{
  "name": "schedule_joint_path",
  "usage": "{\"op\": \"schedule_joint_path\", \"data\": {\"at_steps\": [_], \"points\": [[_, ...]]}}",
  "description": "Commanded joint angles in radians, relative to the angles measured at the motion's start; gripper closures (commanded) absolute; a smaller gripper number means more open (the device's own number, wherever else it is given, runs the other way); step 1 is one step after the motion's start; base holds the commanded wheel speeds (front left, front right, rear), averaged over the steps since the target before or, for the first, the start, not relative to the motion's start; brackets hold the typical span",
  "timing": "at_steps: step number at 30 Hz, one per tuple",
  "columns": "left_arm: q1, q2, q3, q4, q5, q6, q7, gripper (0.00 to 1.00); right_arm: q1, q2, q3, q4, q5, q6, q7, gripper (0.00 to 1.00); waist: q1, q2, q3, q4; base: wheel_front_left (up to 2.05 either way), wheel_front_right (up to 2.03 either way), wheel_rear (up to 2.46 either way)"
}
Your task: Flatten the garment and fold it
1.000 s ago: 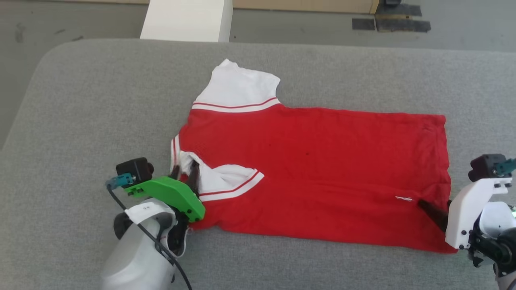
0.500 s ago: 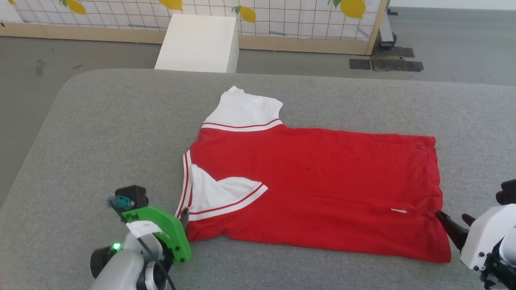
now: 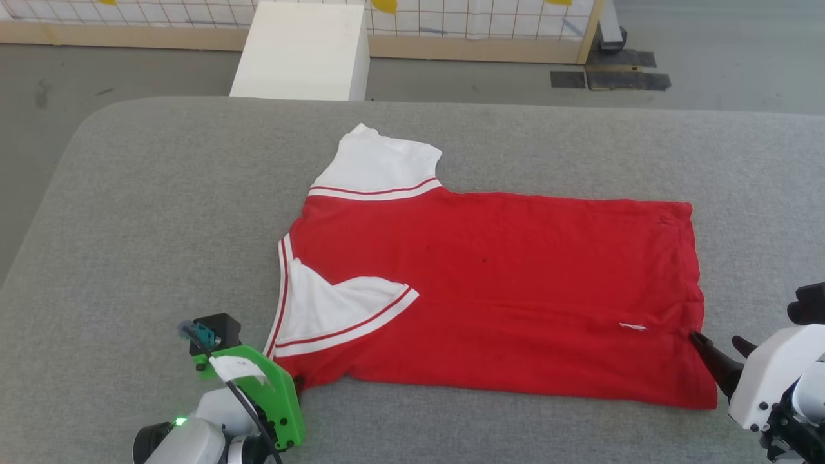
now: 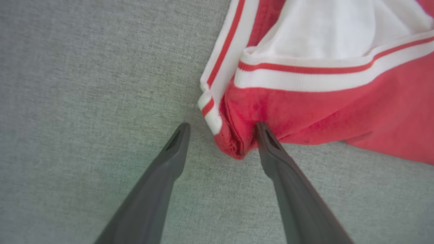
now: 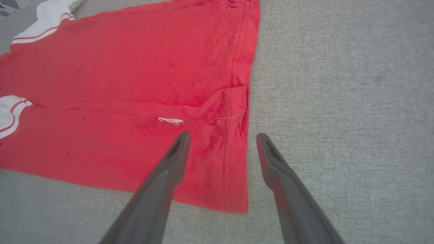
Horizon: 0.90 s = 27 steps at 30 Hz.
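Observation:
The garment [image 3: 503, 283], a red T-shirt with white sleeves, lies spread flat on the grey padded table [image 3: 148, 206], collar end left, hem right. Its far sleeve [image 3: 380, 161] sticks out flat. The near sleeve [image 3: 335, 309] is folded over onto the red body. My left gripper [image 4: 222, 127] stands open, the fabric's near-left corner [image 4: 234, 142] lying loose between its fingertips. Its green mount [image 3: 271, 393] sits at the lower left of the head view. My right gripper [image 5: 222, 136] is open over the hem's near corner [image 5: 234, 112], holding nothing; it also appears as my right gripper [image 3: 718, 341] just off the hem.
A white box [image 3: 300, 51] stands on the floor beyond the table's far edge, before a gridded wooden-framed screen [image 3: 483, 26]. Dark patches [image 3: 609, 77] mark the floor at the back right. Bare grey padding surrounds the shirt on all sides.
Both grippers stayed open; the left drew back toward the near edge and the right rose a little. The left one left the collar and sleeve area. The head camera also shifted.

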<state>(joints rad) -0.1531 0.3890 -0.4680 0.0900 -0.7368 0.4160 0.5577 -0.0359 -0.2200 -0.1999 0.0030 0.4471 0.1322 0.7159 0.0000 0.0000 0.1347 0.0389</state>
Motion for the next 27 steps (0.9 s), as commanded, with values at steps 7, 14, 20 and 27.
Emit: {"op": "schedule_joint_path", "data": {"at_steps": [7, 14, 20, 27], "points": [[0.026, -0.014, 0.001, 0.01, -0.03, -0.013, -0.014, 1.0, 0.016, -0.028, -0.009, -0.032, -0.042, -0.002, 0.0, 0.0, 0.0, 0.0, 0.018, -0.016, 0.0, 0.0, 0.0], [0.05, 0.011, 0.045, -0.064, -0.018, 0.01, -0.076, 1.0, 0.061, -0.029, 0.014, -0.077, -0.132, -0.002, 0.052, 0.0, 0.0, 0.0, 0.02, -0.015, 0.0, 0.0, 0.0], [0.062, 0.018, 0.053, -0.123, -0.011, 0.026, -0.088, 1.0, 0.041, -0.02, 0.08, -0.026, -0.201, -0.002, 0.089, 0.0, 0.0, 0.0, 0.036, -0.003, 0.0, 0.0, 0.0], [0.055, 0.007, 0.039, -0.136, -0.007, 0.029, -0.089, 1.0, 0.0, -0.039, 0.139, 0.074, -0.23, -0.002, 0.092, 0.0, 0.0, 0.0, 0.061, 0.016, 0.0, 0.0, 0.0]]}}
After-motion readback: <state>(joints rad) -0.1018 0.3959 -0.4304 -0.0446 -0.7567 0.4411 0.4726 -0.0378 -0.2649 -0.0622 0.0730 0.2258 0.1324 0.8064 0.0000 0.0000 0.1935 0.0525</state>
